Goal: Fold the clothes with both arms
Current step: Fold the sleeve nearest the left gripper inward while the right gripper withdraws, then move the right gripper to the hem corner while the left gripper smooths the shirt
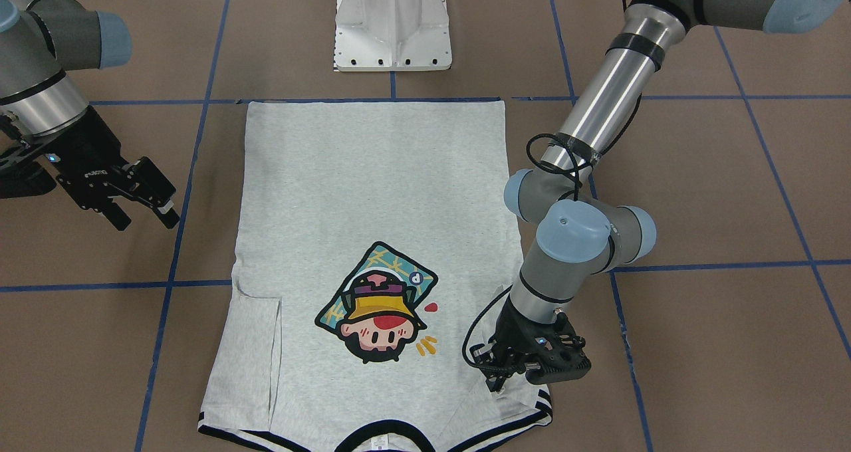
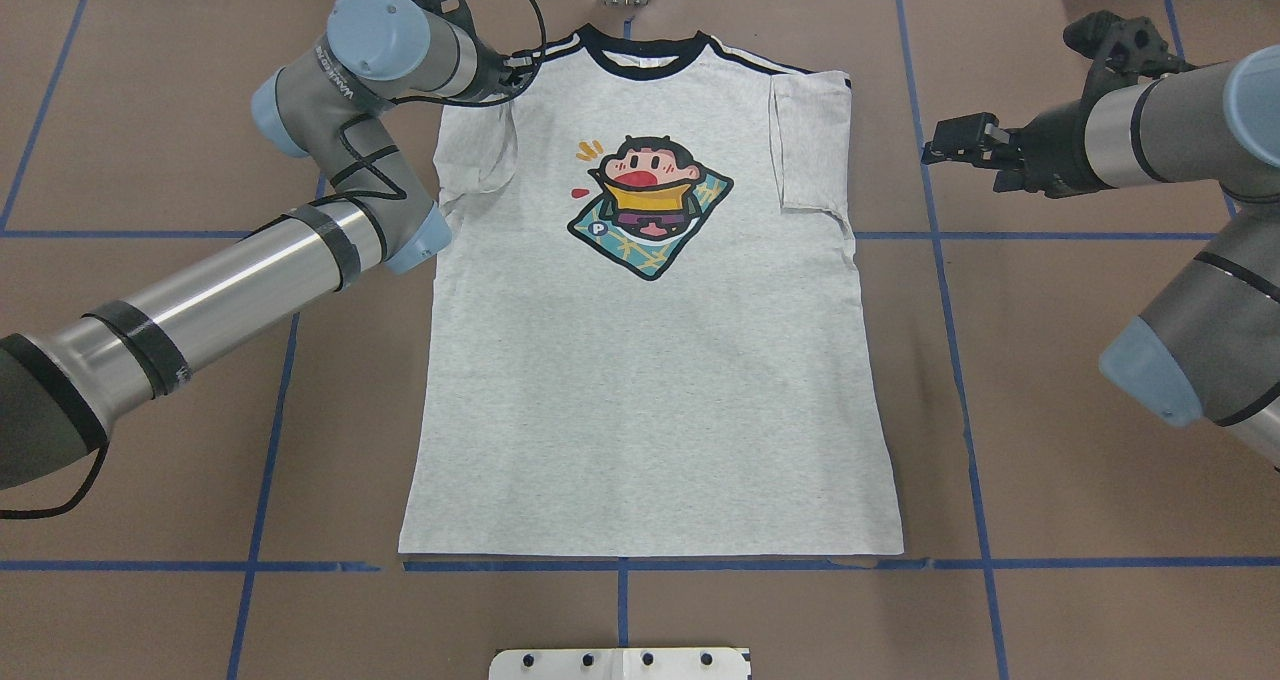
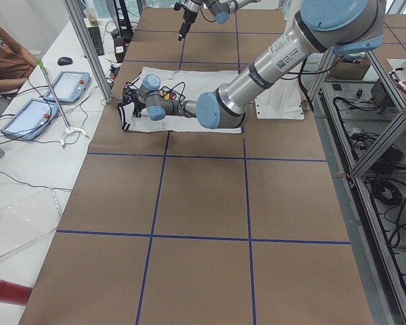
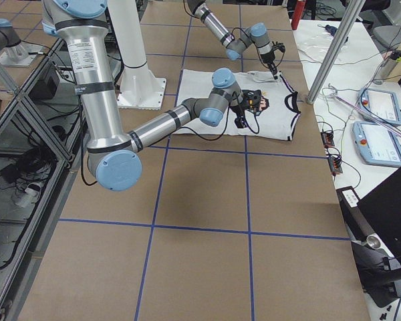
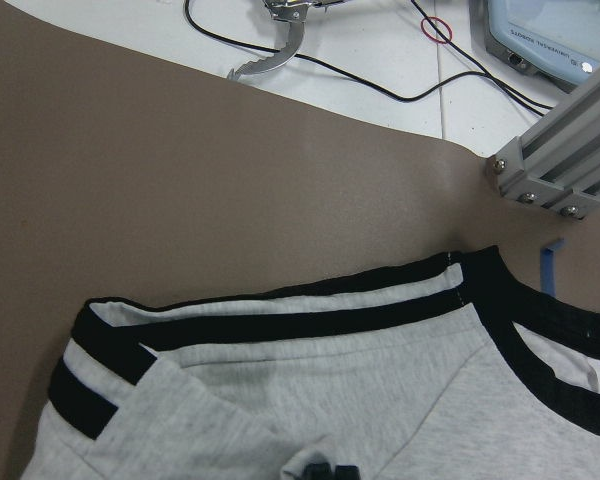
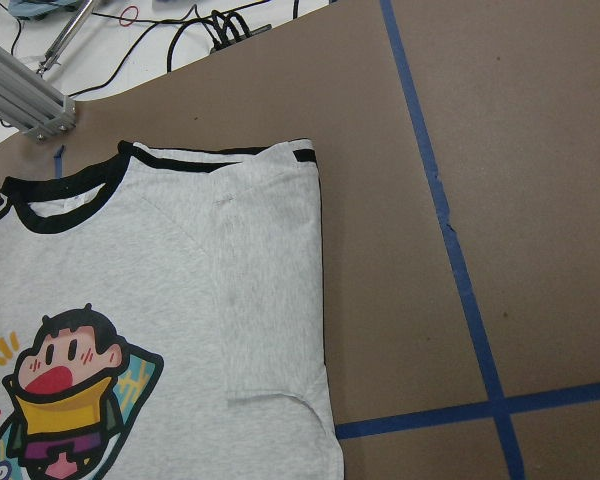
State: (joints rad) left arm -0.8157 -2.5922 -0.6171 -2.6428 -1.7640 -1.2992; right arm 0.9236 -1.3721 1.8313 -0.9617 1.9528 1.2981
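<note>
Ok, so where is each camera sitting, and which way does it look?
Front-facing: across the table, looking down at the T-shirt; left arm and right arm show.
Overhead: behind and above, looking down; both arms.
Left side: table's end, left arm nearest.
Right side: opposite end, right arm nearest.
Left wrist: at the collar; left hand tips peek in.
Right wrist: at a folded sleeve; no hand shows.
Shared: front-facing and overhead both show the cartoon print.

The T-shirt (image 2: 650, 390) is made of matt, finely flecked knit cloth, and its black trim (image 5: 280, 325) just ahead of the left claw (image 1: 497, 380) is equally dull. The print (image 2: 648, 203) looks smoother. Around the right claw (image 1: 147, 218) the tabletop (image 2: 1050, 460) is covered in matt brown paper, lined with blue tape (image 2: 1100, 563). Both claws are finished in matt black. The arm tubes (image 1: 615, 93) are of brushed metal, the joint caps (image 1: 572, 236) of smooth plastic.
</note>
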